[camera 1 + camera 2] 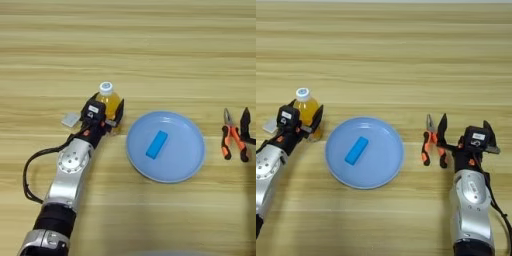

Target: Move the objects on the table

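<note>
The small bottle of orange drink [109,101] with a white cap stands upright on the table [150,50], just left of the round light-blue plate [185,160]. My left gripper [105,113] reaches in from the lower left, and its two black fingers press against the bottle's sides, shut on it. The pale grey flat square block [71,119] lies just left of that gripper. My right gripper [465,130] stands open to the right of the plate, with nothing between its fingers.
A blue rectangular bar [156,144] lies inside the plate. Orange-handled pliers [431,142] lie right of the plate, right against my right gripper's left finger. Bare planks stretch across the far half of the table.
</note>
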Tool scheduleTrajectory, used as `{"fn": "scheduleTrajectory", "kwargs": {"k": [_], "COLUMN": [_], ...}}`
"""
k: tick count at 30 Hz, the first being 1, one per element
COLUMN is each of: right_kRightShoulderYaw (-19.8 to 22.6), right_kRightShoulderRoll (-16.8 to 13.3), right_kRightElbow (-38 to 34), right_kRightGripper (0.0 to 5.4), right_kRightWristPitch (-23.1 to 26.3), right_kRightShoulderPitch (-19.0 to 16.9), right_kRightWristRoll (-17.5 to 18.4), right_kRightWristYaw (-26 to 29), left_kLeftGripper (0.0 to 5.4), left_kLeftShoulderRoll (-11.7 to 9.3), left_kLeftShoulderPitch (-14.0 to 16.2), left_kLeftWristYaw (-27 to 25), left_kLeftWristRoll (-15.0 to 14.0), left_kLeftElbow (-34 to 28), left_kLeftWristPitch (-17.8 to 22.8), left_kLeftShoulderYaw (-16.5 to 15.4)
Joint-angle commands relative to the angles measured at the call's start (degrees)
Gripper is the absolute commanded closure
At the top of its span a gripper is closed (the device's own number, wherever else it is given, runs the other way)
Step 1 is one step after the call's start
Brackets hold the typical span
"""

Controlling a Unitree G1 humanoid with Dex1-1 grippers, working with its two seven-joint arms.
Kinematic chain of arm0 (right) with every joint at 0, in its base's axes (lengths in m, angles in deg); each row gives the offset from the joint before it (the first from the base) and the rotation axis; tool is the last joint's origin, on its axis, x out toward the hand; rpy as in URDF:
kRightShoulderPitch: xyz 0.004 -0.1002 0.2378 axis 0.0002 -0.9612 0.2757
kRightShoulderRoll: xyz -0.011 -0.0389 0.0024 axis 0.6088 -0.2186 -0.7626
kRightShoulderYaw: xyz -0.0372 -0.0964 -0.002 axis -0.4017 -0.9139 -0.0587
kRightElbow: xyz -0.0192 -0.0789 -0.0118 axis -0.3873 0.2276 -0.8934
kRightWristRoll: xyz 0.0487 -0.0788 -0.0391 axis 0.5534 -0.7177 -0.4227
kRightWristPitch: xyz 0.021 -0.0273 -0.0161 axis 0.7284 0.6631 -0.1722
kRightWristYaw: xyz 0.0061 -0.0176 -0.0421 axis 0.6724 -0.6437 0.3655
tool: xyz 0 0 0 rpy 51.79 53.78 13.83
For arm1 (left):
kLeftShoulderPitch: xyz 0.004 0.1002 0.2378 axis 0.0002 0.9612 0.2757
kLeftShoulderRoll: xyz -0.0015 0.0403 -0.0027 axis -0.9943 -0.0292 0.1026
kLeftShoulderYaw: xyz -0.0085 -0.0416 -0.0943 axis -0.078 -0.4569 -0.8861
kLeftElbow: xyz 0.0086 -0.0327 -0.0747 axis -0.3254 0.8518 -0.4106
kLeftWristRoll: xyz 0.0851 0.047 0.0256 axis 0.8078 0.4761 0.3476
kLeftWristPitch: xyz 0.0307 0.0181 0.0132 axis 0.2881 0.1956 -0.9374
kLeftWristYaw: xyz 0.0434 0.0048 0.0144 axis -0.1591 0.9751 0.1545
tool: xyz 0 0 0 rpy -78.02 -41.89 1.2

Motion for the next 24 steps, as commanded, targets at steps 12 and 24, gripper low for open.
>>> {"fn": "scheduleTrajectory", "kwargs": {"k": [12,24], "right_kRightShoulderYaw": [-0.01,0.00], "right_kRightShoulderRoll": [-0.34,-0.37], "right_kRightElbow": [0.07,0.19], "right_kRightGripper": [0.00,0.00], "right_kRightWristPitch": [0.53,0.36], "right_kRightShoulderPitch": [0.77,0.60], "right_kRightWristRoll": [-0.08,-0.10], "right_kRightWristYaw": [0.14,0.21], "left_kLeftGripper": [1.93,0.67], "left_kLeftShoulderRoll": [-0.08,0.35], "left_kLeftShoulderPitch": [-1.63,-1.57], "left_kLeftWristYaw": [1.28,2.06], "left_kLeftWristRoll": [0.94,-0.32], "left_kLeftElbow": [7.72,8.08], "left_kLeftWristPitch": [-3.27,-4.72], "left_kLeftShoulderYaw": [-0.12,-0.79]}}
